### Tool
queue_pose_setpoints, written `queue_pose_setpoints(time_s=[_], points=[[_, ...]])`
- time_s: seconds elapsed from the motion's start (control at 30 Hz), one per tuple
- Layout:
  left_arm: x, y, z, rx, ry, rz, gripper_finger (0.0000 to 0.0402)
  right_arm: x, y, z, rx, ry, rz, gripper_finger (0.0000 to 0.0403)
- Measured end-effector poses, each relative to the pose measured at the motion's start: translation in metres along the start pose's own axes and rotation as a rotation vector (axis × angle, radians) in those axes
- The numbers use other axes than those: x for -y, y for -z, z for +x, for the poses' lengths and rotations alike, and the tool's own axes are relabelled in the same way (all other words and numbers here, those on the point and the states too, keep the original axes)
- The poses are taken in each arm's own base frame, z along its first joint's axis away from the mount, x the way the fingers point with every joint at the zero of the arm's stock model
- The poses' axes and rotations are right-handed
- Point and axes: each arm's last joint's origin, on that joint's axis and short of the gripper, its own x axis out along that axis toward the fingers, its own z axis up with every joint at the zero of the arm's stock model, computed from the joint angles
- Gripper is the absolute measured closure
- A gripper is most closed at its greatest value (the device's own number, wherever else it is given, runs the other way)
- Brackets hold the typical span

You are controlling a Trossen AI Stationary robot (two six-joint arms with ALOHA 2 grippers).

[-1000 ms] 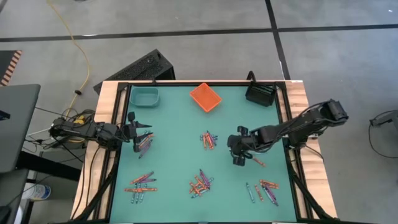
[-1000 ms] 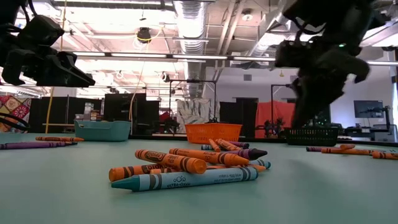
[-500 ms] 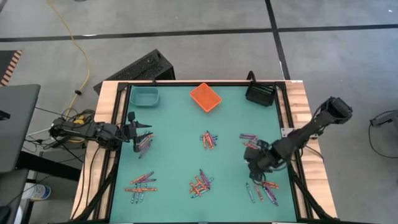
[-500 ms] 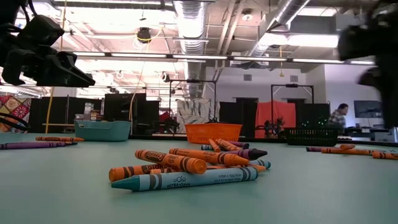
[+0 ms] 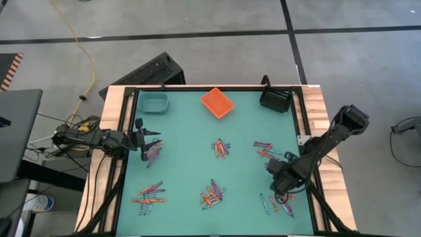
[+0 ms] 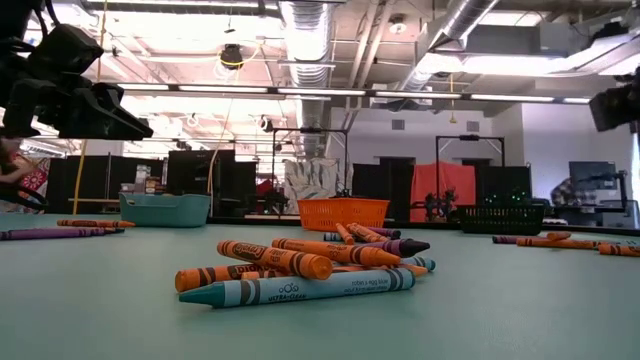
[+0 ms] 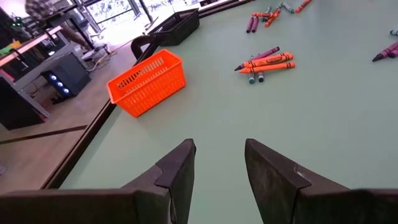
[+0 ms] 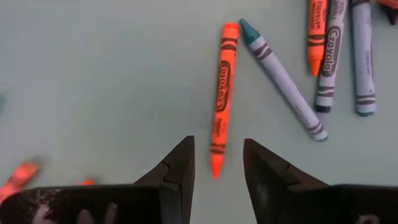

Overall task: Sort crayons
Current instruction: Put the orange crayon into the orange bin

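Right claw [image 8: 217, 163] narrowly parted, empty, above orange crayon [image 8: 220, 93]; high view hides gap.

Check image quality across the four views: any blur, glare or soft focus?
High view: evenly lit, crayon piles sharp, no glare on the table. Low view: near crayons crisp, ceiling lights blown out, bins behind softer. Right wrist view: orange crayon sharp, but crayons at the frame's edge beside the right gripper smeared. Left wrist view: orange bin clear, left gripper crisp.
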Motion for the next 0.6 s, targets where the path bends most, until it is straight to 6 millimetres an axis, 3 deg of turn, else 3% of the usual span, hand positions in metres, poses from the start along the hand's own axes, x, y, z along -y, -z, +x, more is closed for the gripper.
queue_pose_setpoints(time_s=[0.43, 0.6], points=[[0.000, 0.000, 0.000, 0.000, 0.000, 0.000, 0.0269, 0.006, -0.001, 0.025, 0.000, -0.079, 0.044, 0.0277], [0.000, 0.000, 0.000, 0.000, 0.000, 0.000, 0.0269, 0.006, 0.000, 0.026, -0.004, -0.087, 0.041, 0.0314]])
